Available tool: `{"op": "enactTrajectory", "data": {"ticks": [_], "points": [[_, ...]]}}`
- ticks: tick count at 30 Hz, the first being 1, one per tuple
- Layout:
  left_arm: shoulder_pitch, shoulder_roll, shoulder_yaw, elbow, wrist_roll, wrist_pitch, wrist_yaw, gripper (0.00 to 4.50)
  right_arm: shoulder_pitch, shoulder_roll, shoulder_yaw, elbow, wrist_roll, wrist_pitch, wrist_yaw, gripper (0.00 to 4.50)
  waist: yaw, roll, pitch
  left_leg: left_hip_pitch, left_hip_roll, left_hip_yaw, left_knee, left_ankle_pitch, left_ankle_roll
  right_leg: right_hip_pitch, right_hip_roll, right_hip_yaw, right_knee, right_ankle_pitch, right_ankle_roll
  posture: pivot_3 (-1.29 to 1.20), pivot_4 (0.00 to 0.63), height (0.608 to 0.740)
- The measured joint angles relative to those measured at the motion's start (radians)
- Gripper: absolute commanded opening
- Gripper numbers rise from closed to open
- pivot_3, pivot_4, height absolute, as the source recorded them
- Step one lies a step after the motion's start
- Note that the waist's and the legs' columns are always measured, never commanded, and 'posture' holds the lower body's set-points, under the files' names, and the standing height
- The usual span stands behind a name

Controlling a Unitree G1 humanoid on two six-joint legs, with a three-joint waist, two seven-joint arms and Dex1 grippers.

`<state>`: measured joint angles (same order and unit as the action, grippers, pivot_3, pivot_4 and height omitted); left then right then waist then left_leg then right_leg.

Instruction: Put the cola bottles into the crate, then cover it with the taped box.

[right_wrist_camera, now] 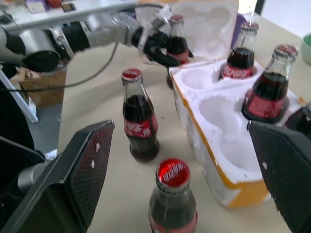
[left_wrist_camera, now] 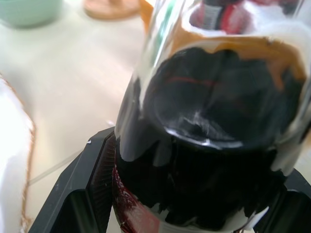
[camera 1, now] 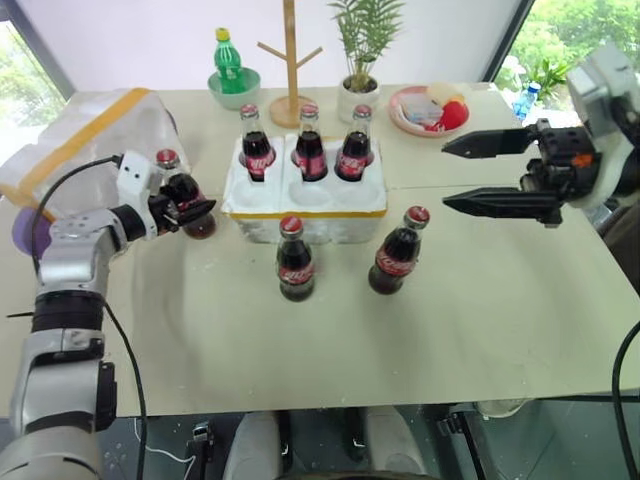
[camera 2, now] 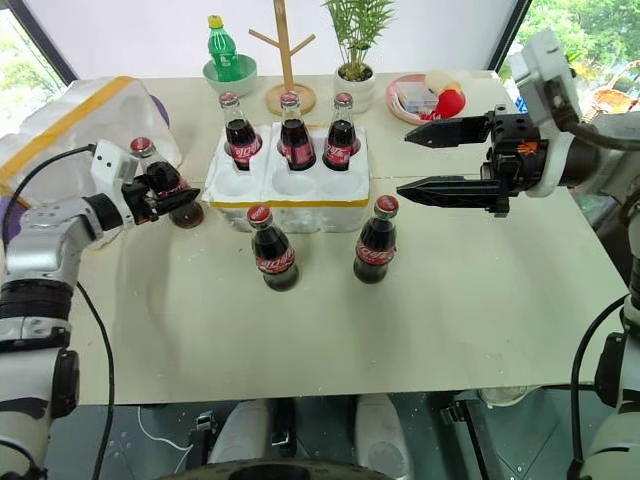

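Three cola bottles (camera 1: 310,150) seated in crate (camera 1: 305,200); three on table. Left gripper (camera 1: 185,208) closing round one; right gripper (camera 1: 485,170) open, empty. Taped box (camera 1: 80,135) unplaced.

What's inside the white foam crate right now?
The crate holds three cola bottles upright in its back row; the three front wells are empty. The bottles' bases are hidden inside their wells.

Left arm is reaching out low with the elbow bent, and the left gripper (camera 1: 190,212) has its two black fingers around a cola bottle (camera 1: 180,190), one on each side of the glass. Right arm is held up higher, wrist turned inward, right gripper (camera 1: 470,172) pointing across toward the left with its fingers spread wide, holding nothing.
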<state>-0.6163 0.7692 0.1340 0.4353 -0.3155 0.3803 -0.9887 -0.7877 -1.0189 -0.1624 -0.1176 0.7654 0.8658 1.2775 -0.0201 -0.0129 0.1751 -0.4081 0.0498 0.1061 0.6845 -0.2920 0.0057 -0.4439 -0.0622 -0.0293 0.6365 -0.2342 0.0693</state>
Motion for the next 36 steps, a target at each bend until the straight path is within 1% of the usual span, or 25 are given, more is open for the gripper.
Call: {"op": "enactTrajectory", "data": {"ticks": [2, 5, 7, 9, 10, 12, 14, 18, 20, 22, 25, 29, 31, 36], "points": [[0.037, 0.062, 0.000, -0.096, -0.061, 0.119, -0.084, 2.81, 0.003, 0.003, 0.000, 0.000, -0.006, -0.001, -0.020, 4.50, 0.004, -0.001, 0.001, -0.001, 0.000, 0.000, 0.000, 0.000, 0.000, -0.001, 0.000, 0.000, 0.000, 0.000, 0.000, 0.00, 0.150, 0.740], [0.024, 0.142, -0.001, -0.228, -0.167, 0.280, -0.202, 2.81, 0.012, 0.010, -0.001, -0.006, -0.005, -0.001, -0.037, 4.50, 0.015, -0.003, 0.002, -0.003, 0.000, 0.000, 0.000, 0.000, -0.001, -0.001, 0.000, -0.001, 0.000, 0.000, 0.000, 0.00, 0.150, 0.740], [-0.072, 0.156, -0.008, -0.263, -0.229, 0.375, -0.263, 2.81, 0.033, 0.012, -0.006, -0.020, -0.006, -0.001, -0.053, 4.50, 0.033, -0.004, 0.003, -0.003, -0.001, -0.001, 0.002, 0.000, -0.001, 0.000, 0.000, -0.001, 0.000, 0.000, 0.000, 0.00, 0.150, 0.740], [-0.211, 0.148, -0.030, -0.258, -0.264, 0.420, -0.304, 2.81, 0.048, 0.017, -0.009, -0.035, -0.006, -0.001, -0.073, 4.50, 0.041, -0.005, 0.003, -0.003, -0.002, -0.002, 0.004, 0.000, -0.001, 0.002, -0.001, -0.002, -0.001, 0.000, 0.000, 0.00, 0.150, 0.740], [-0.284, 0.121, -0.043, -0.235, -0.263, 0.421, -0.315, 2.81, 0.058, 0.016, -0.013, -0.041, -0.005, -0.001, -0.082, 4.50, 0.046, -0.005, 0.003, -0.003, -0.003, -0.002, 0.005, 0.000, 0.000, 0.003, -0.001, -0.002, -0.001, 0.000, 0.000, 0.00, 0.150, 0.740], [-0.434, 0.027, -0.078, -0.137, -0.248, 0.387, -0.316, 2.81, 0.074, 0.018, -0.019, -0.058, -0.005, -0.001, -0.106, 4.50, 0.055, -0.004, 0.003, -0.003, -0.002, -0.002, 0.010, -0.001, 0.002, 0.005, 0.000, -0.002, 0.000, 0.000, 0.001, 0.00, 0.150, 0.740], [-0.524, -0.064, -0.126, -0.026, -0.197, 0.312, -0.315, 2.81, 0.085, 0.017, -0.027, -0.076, -0.005, -0.001, -0.130, 4.50, 0.056, -0.004, 0.003, -0.003, -0.002, -0.002, 0.013, -0.002, 0.003, 0.006, 0.001, -0.002, 0.000, 0.001, 0.001, 0.00, 0.150, 0.740], [-0.615, -0.229, -0.207, 0.256, -0.078, 0.140, -0.317, 2.81, 0.106, 0.019, -0.043, -0.104, -0.003, 0.001, -0.174, 4.50, 0.053, -0.004, 0.003, -0.004, -0.002, -0.001, 0.014, -0.002, 0.004, 0.004, 0.001, -0.001, 0.001, 0.001, 0.002, 0.00, 0.150, 0.740], [-0.645, -0.297, -0.243, 0.387, -0.018, 0.043, -0.322, 2.81, 0.119, 0.019, -0.053, -0.115, 0.000, 0.003, -0.201, 4.50, 0.049, -0.004, 0.003, -0.006, -0.002, -0.002, 0.013, -0.002, 0.003, 0.002, 0.002, -0.001, 0.001, 0.001, 0.002, 0.00, 0.150, 0.740], [-0.697, -0.351, -0.248, 0.479, 0.023, -0.053, -0.322, 2.81, 0.142, 0.019, -0.060, -0.126, 0.003, 0.003, -0.221, 4.50, 0.049, -0.005, 0.003, -0.009, -0.001, -0.003, 0.014, -0.001, 0.003, 0.000, 0.003, -0.002, 0.000, 0.001, 0.002, 0.00, 0.150, 0.740], [-0.740, -0.397, -0.242, 0.587, 0.062, -0.139, -0.310, 2.81, 0.182, 0.022, -0.067, -0.148, 0.005, 0.003, -0.246, 4.50, 0.045, -0.004, 0.003, -0.010, -0.001, -0.002, 0.014, -0.002, 0.004, 0.000, 0.003, -0.002, 0.000, 0.001, 0.002, 0.00, 0.150, 0.740], [-0.754, -0.465, -0.232, 0.707, 0.094, -0.193, -0.271, 2.81, 0.228, 0.043, -0.080, -0.188, 0.017, 0.004, -0.287, 4.50, 0.044, -0.005, 0.003, -0.011, -0.001, -0.003, 0.015, -0.003, 0.006, -0.001, 0.002, -0.002, 0.000, 0.002, 0.004, 0.00, 0.150, 0.740], [-0.754, -0.474, -0.225, 0.729, 0.107, -0.204, -0.267, 2.81, 0.233, 0.050, -0.080, -0.195, 0.025, 0.006, -0.299, 4.50, 0.035, -0.005, 0.003, -0.014, -0.002, -0.003, 0.015, -0.003, 0.006, -0.002, 0.002, -0.002, 0.000, 0.002, 0.005, 0.00, 0.150, 0.740], [-0.752, -0.477, -0.226, 0.732, 0.149, -0.245, -0.271, 2.81, 0.236, 0.050, -0.084, -0.193, 0.025, 0.006, -0.319, 4.50, 0.033, -0.005, 0.003, -0.014, -0.002, -0.003, 0.015, -0.003, 0.006, -0.002, 0.001, -0.002, -0.001, 0.003, 0.005, 0.00, 0.150, 0.740]]}}
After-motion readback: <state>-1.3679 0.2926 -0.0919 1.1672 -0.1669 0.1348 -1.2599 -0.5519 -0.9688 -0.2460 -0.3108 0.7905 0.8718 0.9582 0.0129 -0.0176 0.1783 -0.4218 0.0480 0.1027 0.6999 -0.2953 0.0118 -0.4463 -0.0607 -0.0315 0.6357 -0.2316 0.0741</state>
